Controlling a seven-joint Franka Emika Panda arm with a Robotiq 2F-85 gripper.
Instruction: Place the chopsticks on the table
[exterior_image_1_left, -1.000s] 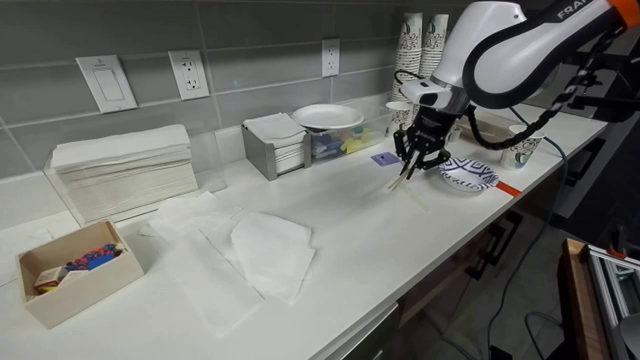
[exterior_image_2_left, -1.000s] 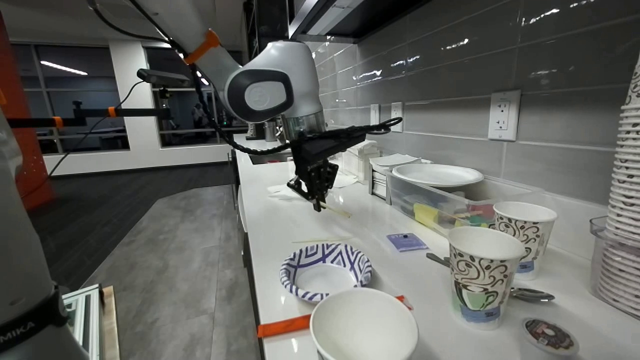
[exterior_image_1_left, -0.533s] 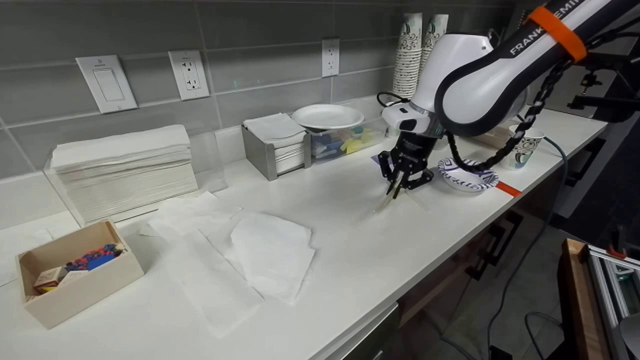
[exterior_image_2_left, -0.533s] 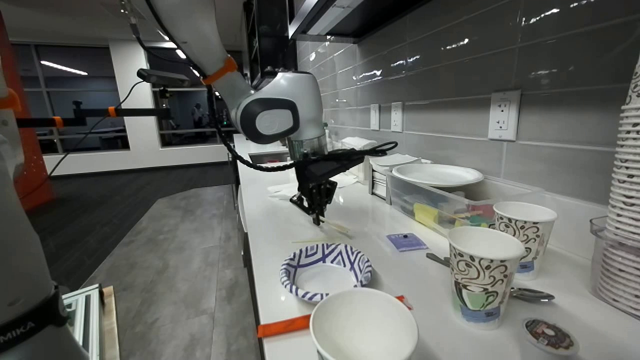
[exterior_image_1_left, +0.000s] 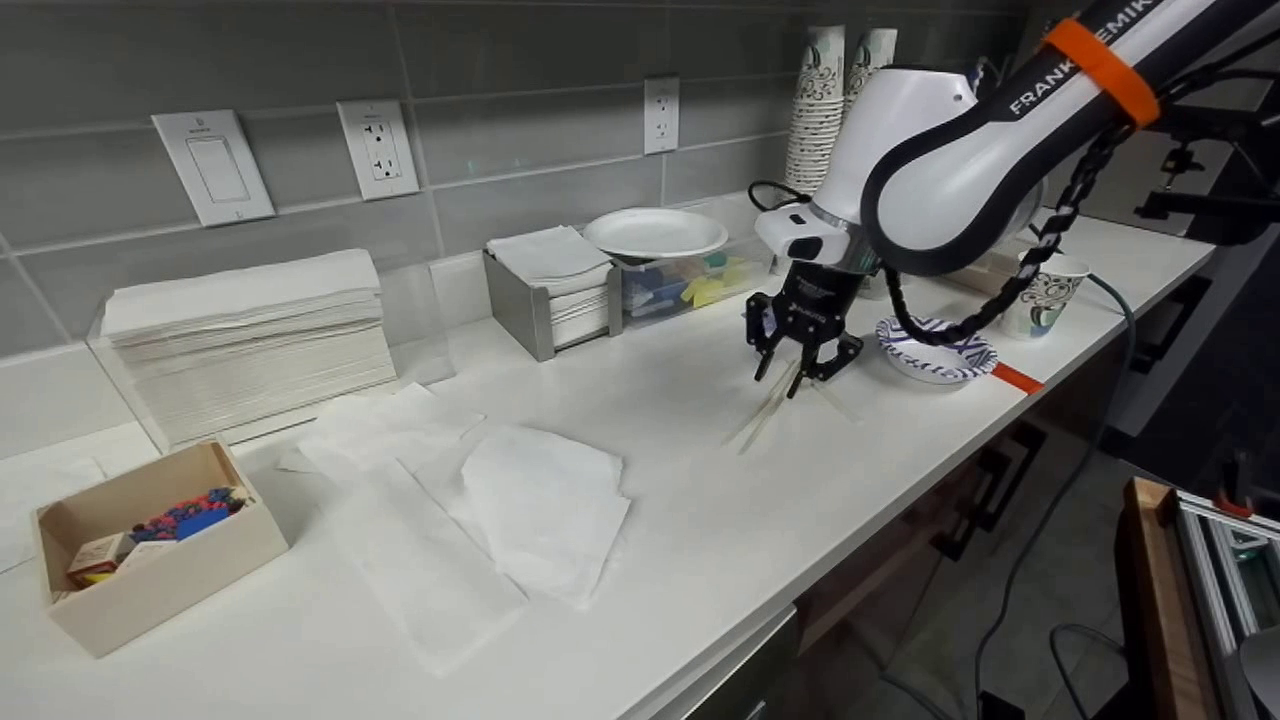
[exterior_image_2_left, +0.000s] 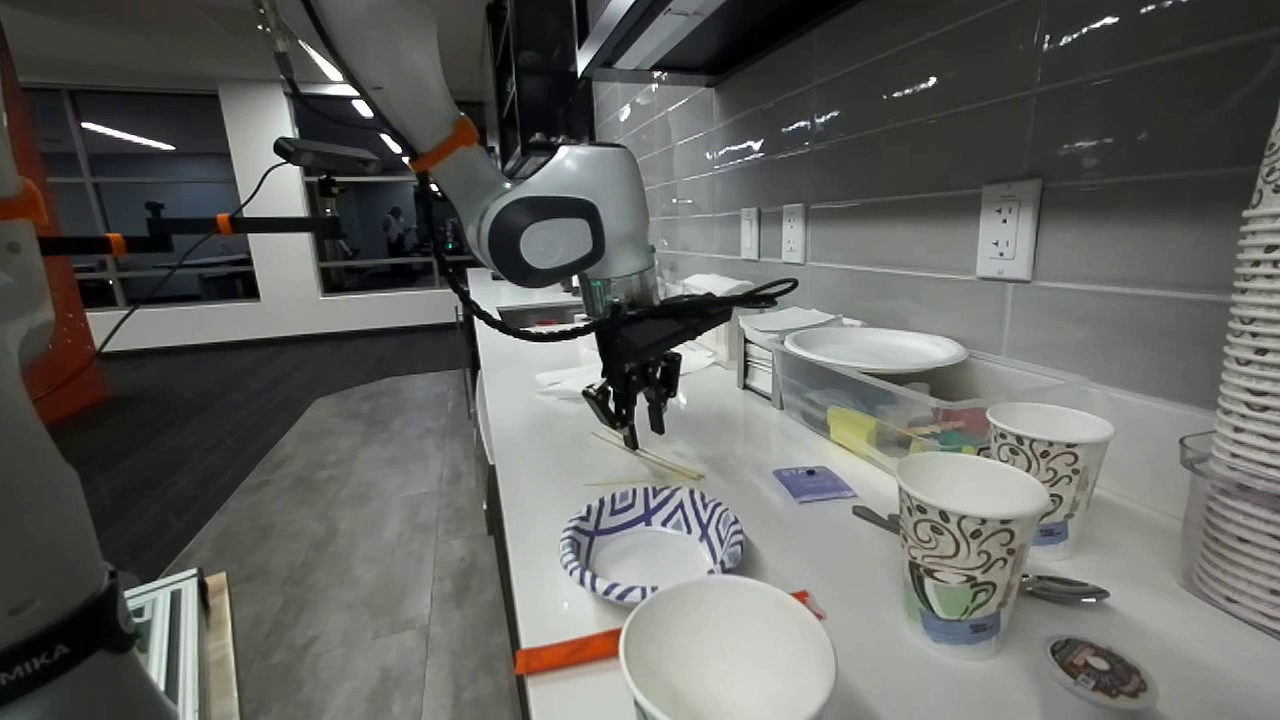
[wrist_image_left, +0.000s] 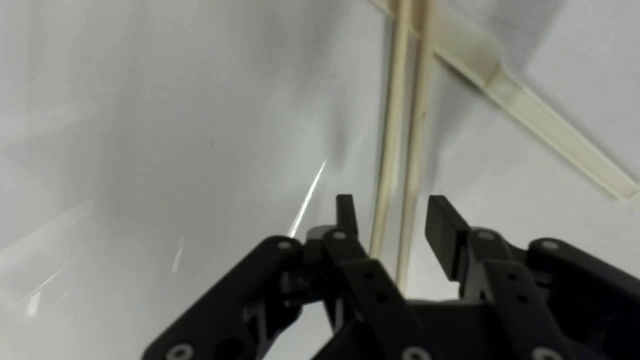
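Note:
The chopsticks, a pair of thin pale sticks, lie almost side by side on the white table. They also show in an exterior view and in the wrist view, where their upper ends cross over a pale plastic utensil. My gripper is open just above them and points down. In the wrist view its two fingertips stand apart on either side of the sticks, with gaps to both. The sticks' lower ends are hidden by the gripper there.
A patterned bowl stands near the chopsticks, with an orange strip beyond it. Paper cups, a purple packet and a clear bin are near the wall side. Napkins and a wooden box lie further along.
My gripper has moved down and along the counter away from the bowl, with the chopsticks in it. It has since opened and let go of them, and they lie on the table.

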